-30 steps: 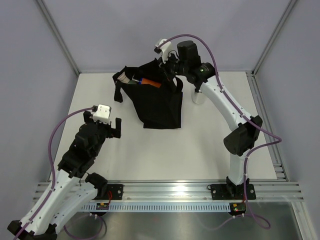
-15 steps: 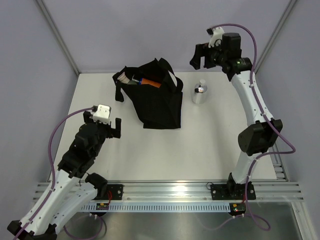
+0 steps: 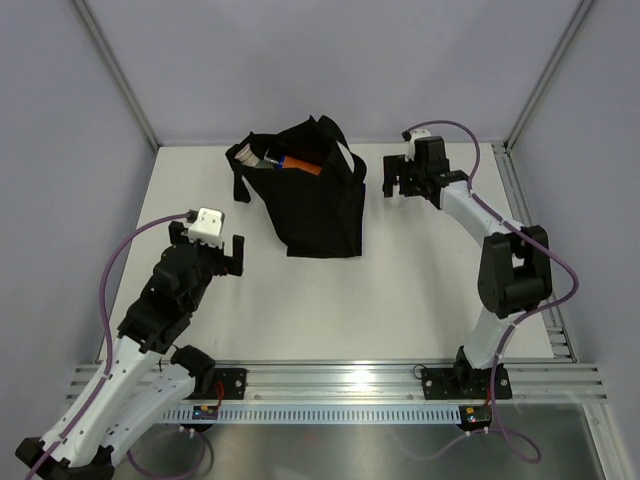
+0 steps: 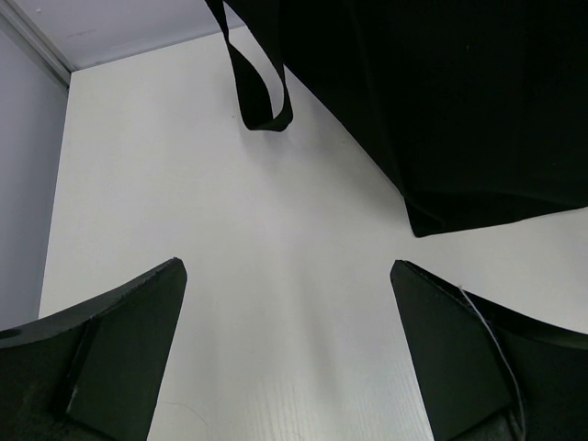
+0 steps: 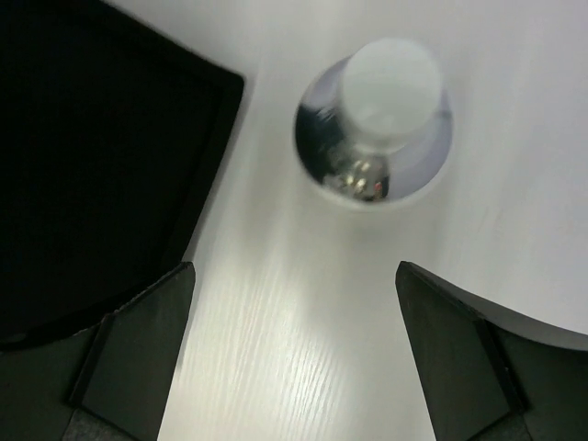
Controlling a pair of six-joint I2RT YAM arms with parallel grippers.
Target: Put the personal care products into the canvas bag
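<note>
right gripper (image 5: 294,271) has swung from canvas bag (image 3: 315,205) to silver bottle (image 5: 372,124), wide open and empty: likely next pick. left gripper (image 4: 289,276) gapes empty.

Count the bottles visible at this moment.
3. A small silver bottle stands on the table beside the canvas bag, under the right pincer; an orange one and a pale-capped one show at the bag's mouth. More may be hidden inside.

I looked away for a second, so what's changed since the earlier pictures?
The right gripper left the canvas bag's mouth, opened, rose away, then came down over the small silver bottle, not touching it. Bag, bottle and left gripper stayed put.
</note>
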